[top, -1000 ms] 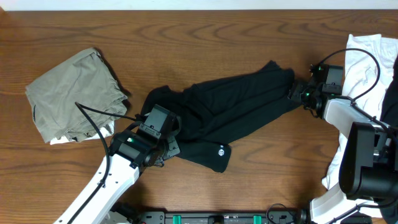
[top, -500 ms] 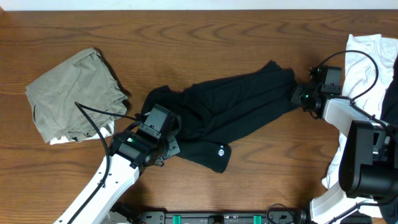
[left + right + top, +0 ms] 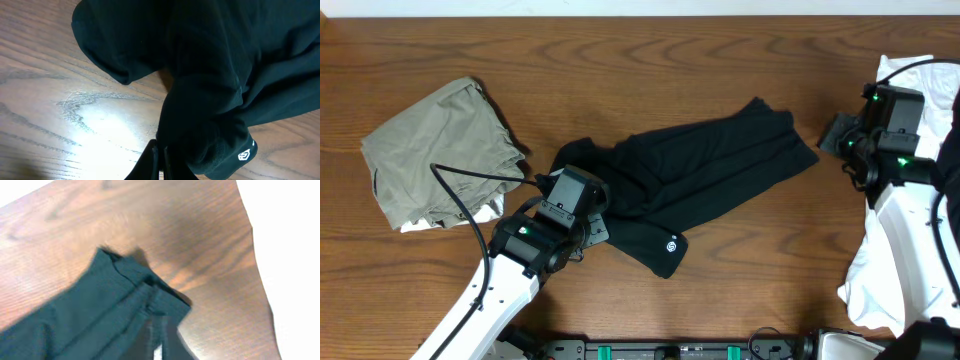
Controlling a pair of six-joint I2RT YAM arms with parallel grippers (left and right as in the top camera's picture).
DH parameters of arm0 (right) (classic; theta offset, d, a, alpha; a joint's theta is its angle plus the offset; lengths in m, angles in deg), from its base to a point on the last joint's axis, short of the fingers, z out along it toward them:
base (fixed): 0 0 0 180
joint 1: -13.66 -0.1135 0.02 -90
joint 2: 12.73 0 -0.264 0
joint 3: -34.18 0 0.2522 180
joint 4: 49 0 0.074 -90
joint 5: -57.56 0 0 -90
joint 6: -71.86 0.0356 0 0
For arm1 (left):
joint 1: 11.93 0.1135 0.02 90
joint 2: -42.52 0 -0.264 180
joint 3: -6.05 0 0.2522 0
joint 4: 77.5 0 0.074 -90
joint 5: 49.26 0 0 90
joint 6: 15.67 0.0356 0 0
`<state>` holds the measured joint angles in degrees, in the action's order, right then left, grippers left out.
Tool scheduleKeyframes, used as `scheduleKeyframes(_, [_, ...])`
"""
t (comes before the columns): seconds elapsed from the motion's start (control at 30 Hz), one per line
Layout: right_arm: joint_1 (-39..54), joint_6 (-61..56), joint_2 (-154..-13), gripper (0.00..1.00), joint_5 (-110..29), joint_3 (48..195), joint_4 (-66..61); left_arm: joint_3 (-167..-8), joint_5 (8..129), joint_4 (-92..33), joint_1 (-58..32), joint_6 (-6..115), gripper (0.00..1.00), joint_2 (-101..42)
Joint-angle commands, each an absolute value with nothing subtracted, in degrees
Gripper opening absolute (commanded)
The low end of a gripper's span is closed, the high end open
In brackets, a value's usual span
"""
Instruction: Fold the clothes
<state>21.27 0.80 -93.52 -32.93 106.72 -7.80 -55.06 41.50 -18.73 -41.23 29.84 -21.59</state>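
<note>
Black shirt (image 3: 710, 165): matt soft cloth. Table (image 3: 620, 60): grained wood, slight sheen. Olive-grey garment (image 3: 435, 150): matt cloth.

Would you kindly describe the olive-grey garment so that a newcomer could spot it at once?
Start at the wooden table and go to its left end, past the black shirt in the middle. The crumpled olive-grey garment lies there, the only piece of that colour; the white cloth is at the far right.

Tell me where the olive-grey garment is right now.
In the overhead view, the olive-grey garment lies crumpled on the left side of the table, just left of the black shirt.
</note>
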Motion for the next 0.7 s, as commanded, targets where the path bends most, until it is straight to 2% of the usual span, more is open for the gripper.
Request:
scheduleKeyframes(0.0, [21.82, -0.18, -97.87, 0.20, -31.11, 106.22, -6.71, -55.74, 39.62, -18.62, -40.92, 31.04, 0.06, -21.05])
scheduleKeyframes(0.07, [21.82, -0.18, -101.13, 0.30, -33.19, 106.22, -7.60, -55.74, 39.62, -18.62, -40.92, 31.04, 0.06, -21.05])
scheduleKeyframes(0.1, [21.82, -0.18, -103.14, 0.31, -34.83, 106.22, -8.72, -55.76, 39.62, -18.62, -40.92, 31.04, 0.06, -21.05])
scheduleKeyframes(0.4, [21.08, -0.14, -117.39, 0.33, -39.55, 106.22, -19.12, -55.76, 39.62, -18.64, -40.92, 31.04, 0.06, -21.05])
scheduleKeyframes(0.6, [20.20, -0.14, -121.56, 0.38, -39.60, 106.22, -23.17, -55.74, 39.64, -18.69, -40.92, 31.02, 0.06, -21.05])
scheduleKeyframes(0.67, [19.87, -0.16, -121.89, 0.35, -39.57, 106.22, -23.47, -55.76, 39.64, -18.69, -40.92, 31.02, 0.06, -21.05])
